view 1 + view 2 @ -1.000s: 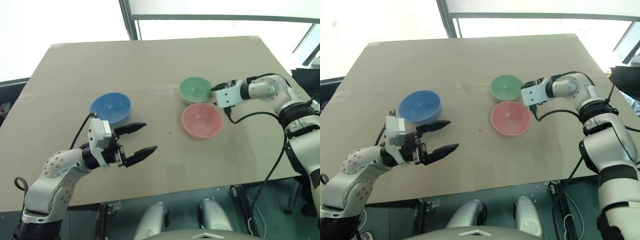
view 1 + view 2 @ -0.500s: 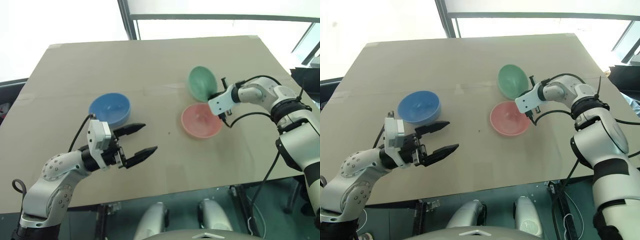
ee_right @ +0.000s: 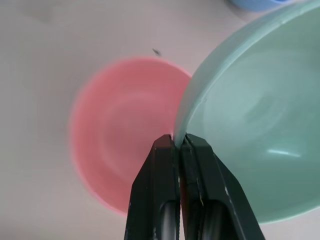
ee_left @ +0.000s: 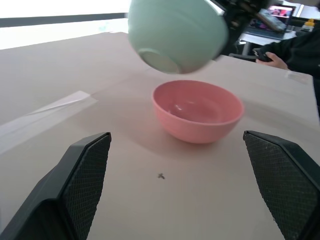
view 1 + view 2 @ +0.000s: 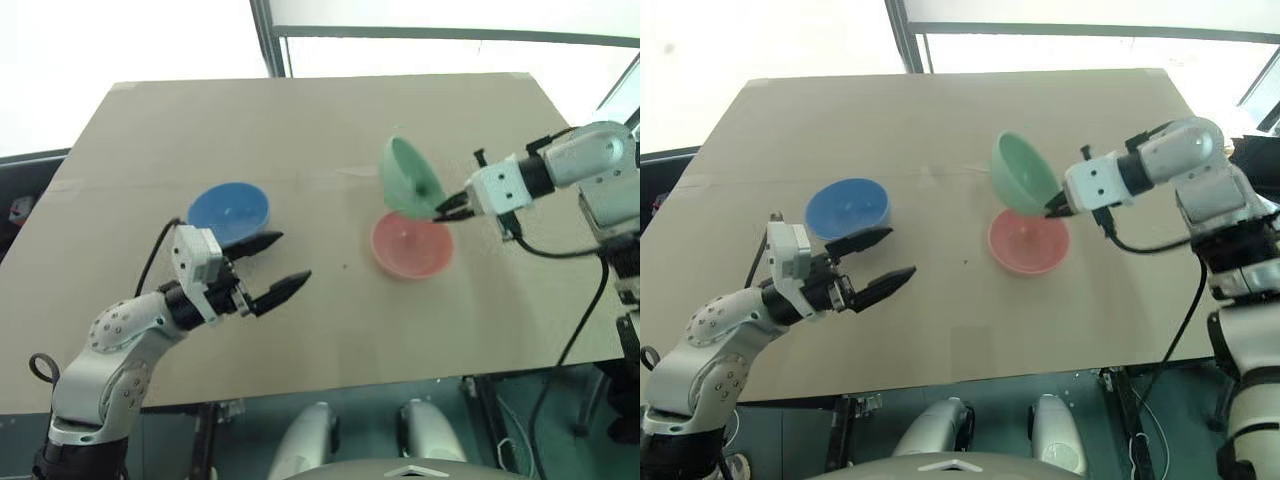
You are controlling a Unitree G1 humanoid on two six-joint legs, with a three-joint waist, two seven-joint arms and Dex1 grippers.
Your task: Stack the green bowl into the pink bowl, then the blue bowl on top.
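Right wrist view: right gripper [image 3: 178, 140] jaws pinch only the green bowl's [image 3: 255, 120] rim, tilted above the pink bowl [image 3: 122, 130]; it may slip. Left gripper [image 5: 275, 268] gapes empty.

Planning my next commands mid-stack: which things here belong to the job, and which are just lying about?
In the job:
green bowl, tilted, pinched at its rim by the right tool
pink bowl, upright on the table
blue bowl, near the open left tool

Lying about:
tape strip on the table

A broad tan cardboard-covered table [image 5: 300, 130] stands before bright windows with a dark metal window post [image 5: 268, 40] rising behind its far edge, over what seems a grey floor [image 5: 560, 400].
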